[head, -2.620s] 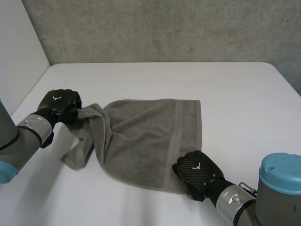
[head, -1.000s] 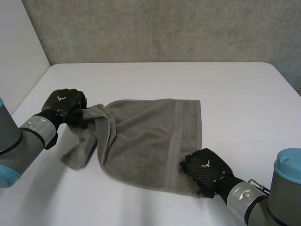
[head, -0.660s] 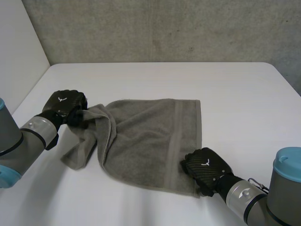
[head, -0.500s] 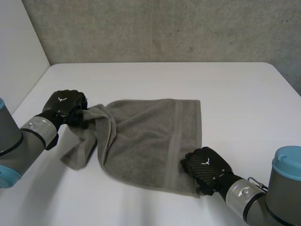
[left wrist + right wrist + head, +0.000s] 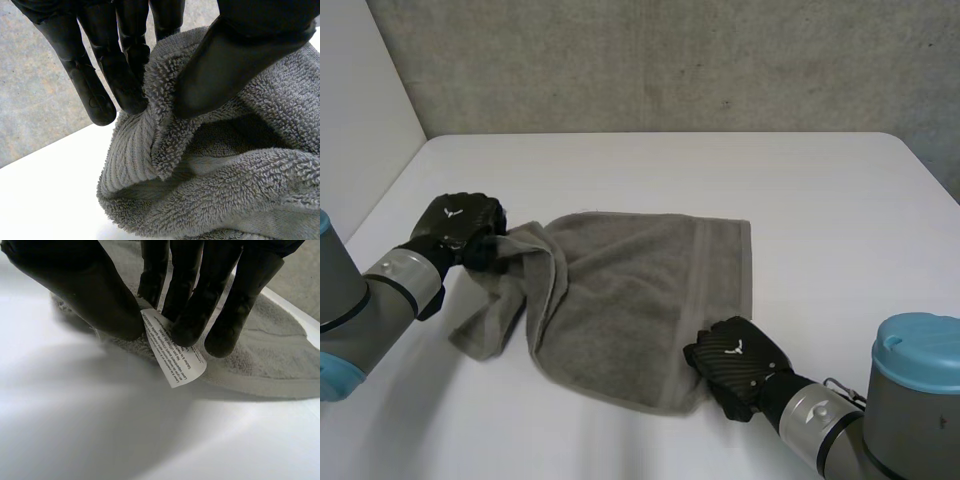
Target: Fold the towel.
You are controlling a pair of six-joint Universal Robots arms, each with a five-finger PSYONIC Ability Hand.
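A grey towel [image 5: 630, 290] lies partly spread on the white table [image 5: 830, 200], its left side bunched and folded over. My left hand [image 5: 455, 225] is shut on the towel's far left corner. In the left wrist view its thumb [image 5: 235, 55] and fingers [image 5: 112, 70] pinch a thick fold of the towel [image 5: 240, 170]. My right hand [image 5: 730, 365] is at the near right corner. In the right wrist view the right hand [image 5: 95, 290] pinches the towel's edge [image 5: 265, 360] between thumb and fingers, right by a white care label [image 5: 175, 357].
A grey concrete wall [image 5: 670, 60] runs behind the table's far edge, and a white wall [image 5: 360, 100] stands at the left. Bare table surface stretches to the right of the towel and behind it.
My right hand has closed on the towel's near right corner and shifted it slightly left, towards the towel's middle. My left hand has kept its grip and place.
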